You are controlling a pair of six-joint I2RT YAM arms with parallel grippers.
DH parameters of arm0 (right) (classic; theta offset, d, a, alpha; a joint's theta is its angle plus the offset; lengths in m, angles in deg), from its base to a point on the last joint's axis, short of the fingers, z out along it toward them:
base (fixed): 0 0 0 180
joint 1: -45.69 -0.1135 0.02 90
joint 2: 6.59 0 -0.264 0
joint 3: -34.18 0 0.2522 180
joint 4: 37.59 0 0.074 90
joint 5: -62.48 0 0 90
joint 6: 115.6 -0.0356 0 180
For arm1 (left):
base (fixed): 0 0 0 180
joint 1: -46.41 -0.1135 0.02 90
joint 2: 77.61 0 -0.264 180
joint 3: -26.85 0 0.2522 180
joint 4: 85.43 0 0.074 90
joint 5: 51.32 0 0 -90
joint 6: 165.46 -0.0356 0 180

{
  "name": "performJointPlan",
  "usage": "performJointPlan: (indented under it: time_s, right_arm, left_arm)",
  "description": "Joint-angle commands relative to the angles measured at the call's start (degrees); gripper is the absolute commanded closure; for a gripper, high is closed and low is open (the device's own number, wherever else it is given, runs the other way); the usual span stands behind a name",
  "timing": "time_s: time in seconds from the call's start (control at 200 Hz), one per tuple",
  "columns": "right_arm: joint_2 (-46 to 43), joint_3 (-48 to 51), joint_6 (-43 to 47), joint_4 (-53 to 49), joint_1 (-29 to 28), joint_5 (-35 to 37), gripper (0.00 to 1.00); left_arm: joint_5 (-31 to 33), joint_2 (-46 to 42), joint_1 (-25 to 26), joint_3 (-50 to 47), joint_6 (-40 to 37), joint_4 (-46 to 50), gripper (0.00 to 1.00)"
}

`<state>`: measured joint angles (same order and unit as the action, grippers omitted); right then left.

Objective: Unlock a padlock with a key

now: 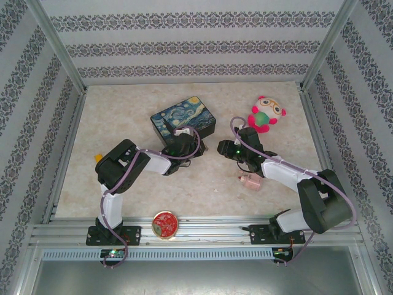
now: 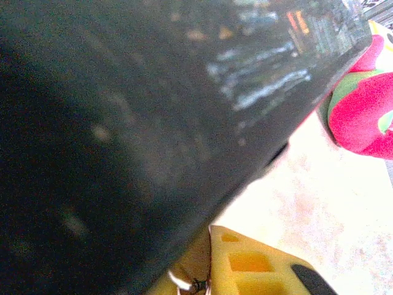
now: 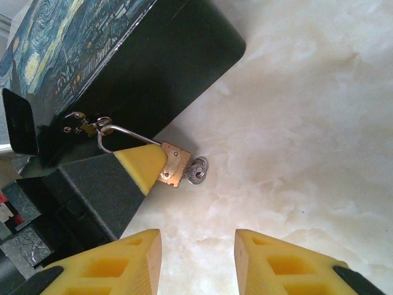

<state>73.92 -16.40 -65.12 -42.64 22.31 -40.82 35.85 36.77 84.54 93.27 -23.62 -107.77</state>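
Currently the left gripper (image 3: 152, 161) pinches the padlock (image 3: 176, 166) by its brass body, with the shackle hooked through the hasp (image 3: 86, 126) on the dark side of the Starry Night box (image 3: 73, 49). The key (image 3: 198, 170) sits at the padlock's free end, touching it, above the marble table (image 3: 307, 123). The right gripper (image 3: 198, 246) hovers near the key, fingers spread, holding nothing.

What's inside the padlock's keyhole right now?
The key: its round silvery head sticks out of the padlock, and its blade is hidden inside. One of the left fingers covers part of the padlock's body.
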Motion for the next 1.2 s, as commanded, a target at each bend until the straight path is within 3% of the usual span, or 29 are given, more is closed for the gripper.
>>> performJointPlan:
  time_s: [0.0,0.49,0.939,1.194]
  right_arm:
    - [-0.3,0.8,3.9,1.3,-0.4,-0.9,0.66]
    - [1.1,4.2,21.0,4.6,-5.8,2.2,0.78]
    - [1.9,5.8,33.2,8.5,-14.0,15.7,0.79]
    - [4.2,4.8,34.9,8.7,-16.1,16.7,0.72]
  left_arm:
    - [-3.4,0.3,-0.2,-1.2,1.2,1.6,0.88]
    - [-26.7,-5.5,-3.6,4.9,12.0,18.0,0.91]
    - [-31.3,-6.7,-5.5,7.6,10.5,25.7,0.91]
    - [-32.3,-6.3,-5.9,7.8,10.5,25.7,0.91]
